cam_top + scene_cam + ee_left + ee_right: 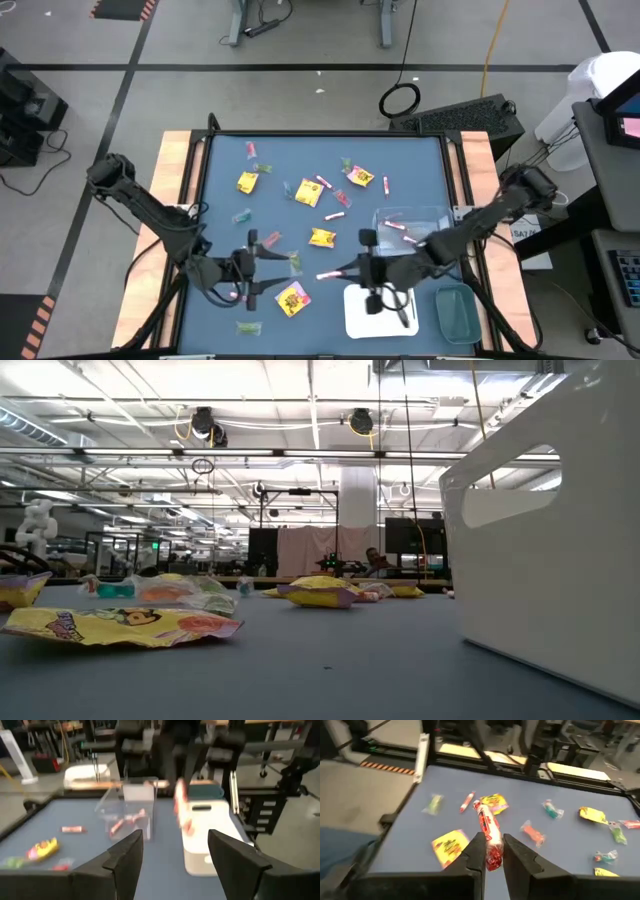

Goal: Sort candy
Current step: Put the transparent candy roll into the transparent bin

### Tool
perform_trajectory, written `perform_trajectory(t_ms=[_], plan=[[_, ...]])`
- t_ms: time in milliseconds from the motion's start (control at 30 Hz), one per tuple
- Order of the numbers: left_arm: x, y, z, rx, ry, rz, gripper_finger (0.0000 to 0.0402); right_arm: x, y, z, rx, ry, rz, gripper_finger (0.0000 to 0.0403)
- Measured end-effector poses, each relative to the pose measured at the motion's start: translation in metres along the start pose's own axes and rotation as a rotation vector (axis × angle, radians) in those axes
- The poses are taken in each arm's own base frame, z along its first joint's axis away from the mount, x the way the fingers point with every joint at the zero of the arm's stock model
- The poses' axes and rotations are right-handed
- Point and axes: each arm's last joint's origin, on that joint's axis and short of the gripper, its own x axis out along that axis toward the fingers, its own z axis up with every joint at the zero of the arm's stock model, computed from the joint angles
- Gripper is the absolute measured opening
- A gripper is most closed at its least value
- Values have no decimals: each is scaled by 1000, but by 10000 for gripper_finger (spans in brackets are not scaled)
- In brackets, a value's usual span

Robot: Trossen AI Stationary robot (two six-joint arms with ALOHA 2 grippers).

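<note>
The candy lies scattered over the blue table: yellow packets [322, 237], [292, 298], pink-red sticks [324, 183] and small green pieces [243, 215]. My right gripper [347, 272] hangs over the table's near middle, shut on one pink-red stick [486, 832]. My left gripper [268, 272] faces it from the left, open, with nothing between its fingers [127, 857]. In the left wrist view the held stick [179, 802] shows blurred ahead of them. My right gripper pinches one end of the pink-red stick [491, 856] between its two fingers. The fingers come from the table's right, slanting slightly down. The stick runs on ahead of the fingertips, along the fingers, toward the table's left [328, 274], lifted clear of the table.
A white tray [355, 318] and a green-tinted tray [456, 310] stand at the near right. A clear tray [412, 222] holding a few pink sticks stands behind them. In the low view the white tray's wall [550, 560] fills the right, and a yellow packet [120, 625] lies close.
</note>
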Motion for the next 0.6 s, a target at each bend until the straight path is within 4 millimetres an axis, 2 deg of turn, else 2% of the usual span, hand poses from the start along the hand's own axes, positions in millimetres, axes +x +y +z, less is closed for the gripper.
perform_trajectory(t_ms=[167,300,433,600], plan=[[-2,0,-11,-19,87,11,228,-39,3,6,-53,-7,-85,38],[-2,1,-13,-48,105,22,228,-59,4,2,-78,-56,-184,38],[-2,1,-13,-50,105,22,228,-66,1,-13,-56,-99,-231,38],[-2,1,-13,-50,105,22,228,-61,-3,-31,10,-183,-237,38]])
